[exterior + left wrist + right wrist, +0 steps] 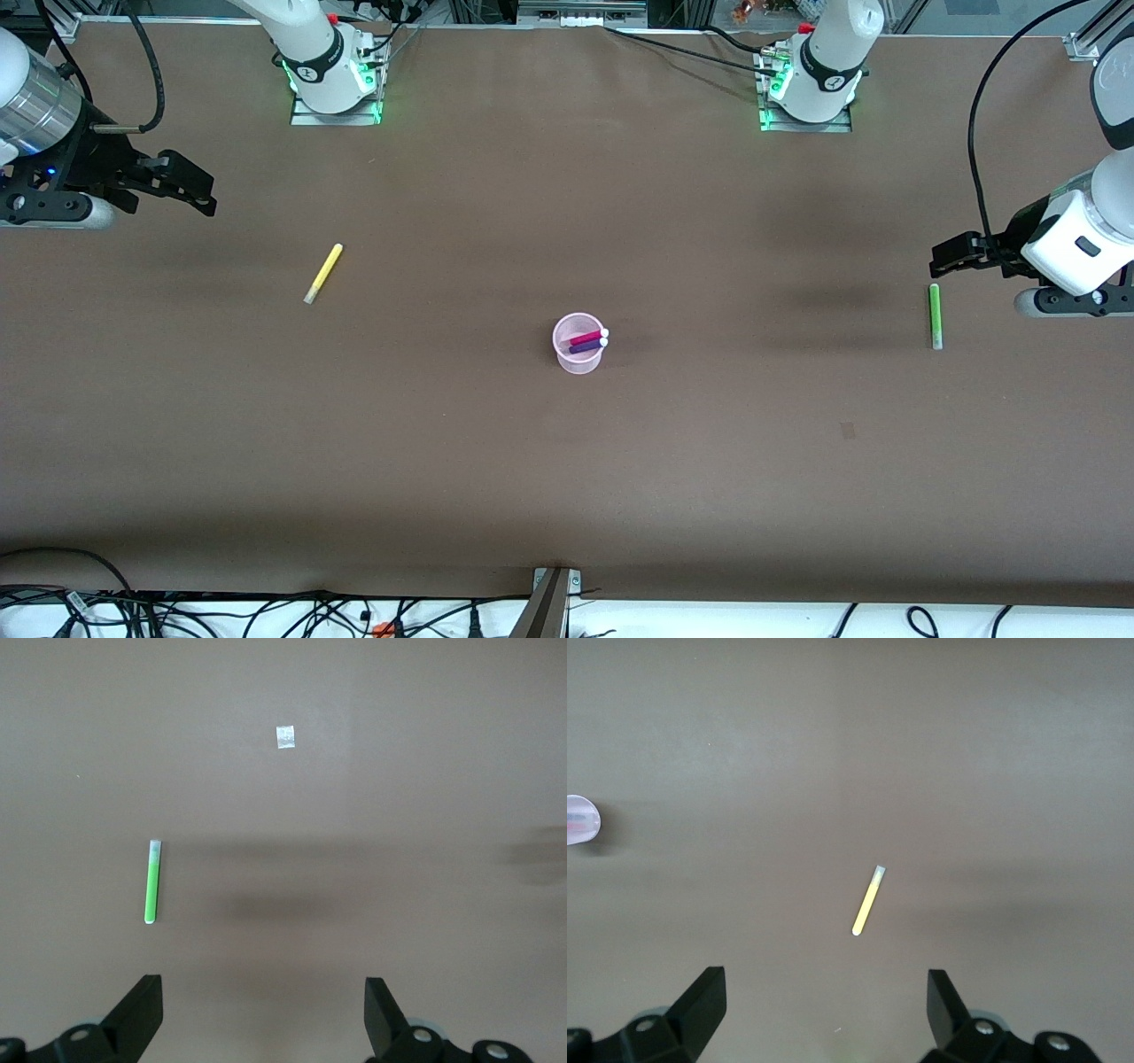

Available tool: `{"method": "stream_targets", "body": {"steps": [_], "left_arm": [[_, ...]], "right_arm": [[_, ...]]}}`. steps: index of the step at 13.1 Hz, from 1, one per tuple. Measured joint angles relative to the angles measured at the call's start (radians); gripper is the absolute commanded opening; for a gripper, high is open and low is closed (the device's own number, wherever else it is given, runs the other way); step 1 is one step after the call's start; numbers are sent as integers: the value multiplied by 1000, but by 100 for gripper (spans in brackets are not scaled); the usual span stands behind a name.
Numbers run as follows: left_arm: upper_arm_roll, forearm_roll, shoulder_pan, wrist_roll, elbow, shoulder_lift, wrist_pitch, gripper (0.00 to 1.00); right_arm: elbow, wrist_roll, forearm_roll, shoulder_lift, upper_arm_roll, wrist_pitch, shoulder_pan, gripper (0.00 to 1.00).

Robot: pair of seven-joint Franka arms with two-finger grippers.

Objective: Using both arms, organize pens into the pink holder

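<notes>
The pink holder [578, 344] stands at frame centre with the magenta pen [588, 337] and purple pen [590, 345] inside; 2 remain. Yellow pen [323, 273] lies upper left, green pen [935, 315] at right edge. Left gripper [263, 1010] and right gripper [827, 1005] hover wide open, empty; each must descend onto its pen. No readable writing.

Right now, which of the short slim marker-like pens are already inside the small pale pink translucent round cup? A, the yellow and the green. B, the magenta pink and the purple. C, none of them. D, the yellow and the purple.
B: the magenta pink pen and the purple pen lean inside the pink cup, while the yellow pen and the green pen lie on the brown table.
</notes>
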Motion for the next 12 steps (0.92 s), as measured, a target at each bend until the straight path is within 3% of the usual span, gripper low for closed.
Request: {"method": "stream_targets", "body": {"steps": [12], "left_arm": [[1, 0, 4, 38, 0, -4, 3, 100]], "right_arm": [[0, 0, 0, 0, 0, 0, 0, 100]]}}
